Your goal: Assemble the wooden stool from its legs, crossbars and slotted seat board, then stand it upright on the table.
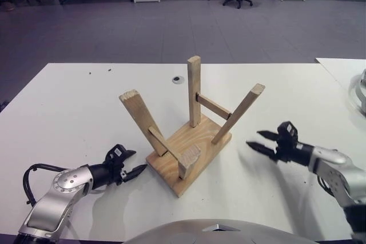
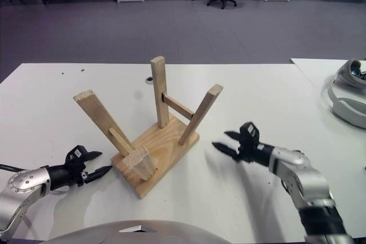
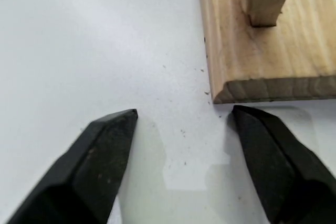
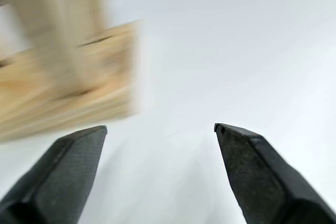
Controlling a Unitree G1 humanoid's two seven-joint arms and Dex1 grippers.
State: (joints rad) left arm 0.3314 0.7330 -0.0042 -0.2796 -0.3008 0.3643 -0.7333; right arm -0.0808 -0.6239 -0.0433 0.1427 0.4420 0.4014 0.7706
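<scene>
I judge the building done and the turning-over in hand: the stool [image 1: 189,141] rests upside down on the table [image 1: 68,107] between my two sets of fingers, its seat board [image 1: 197,141] flat on the top and its legs [image 1: 194,90] pointing up, with one crossbar [image 1: 213,106] joining the far pair and another [image 1: 158,140] the near pair. My left gripper [image 1: 139,160] lies low on the table, spread wide and holding nothing; in the left wrist view a corner of the board [image 3: 273,66] is just beyond one finger [image 3: 262,161], very close to its tip. My right gripper [image 1: 254,139] hangs parted and empty too, off the other side of the board and clearly apart from it. The next move, as I see it, calls for a grip on the board's edge or a leg from each side, then a tip that keeps the legs from pulling out of their slots. I cannot tell how firmly the legs sit in the slots. The leg nearest me [image 1: 187,161] shows far shorter than the rest, and whether it is seated like the others I cannot make out.
</scene>
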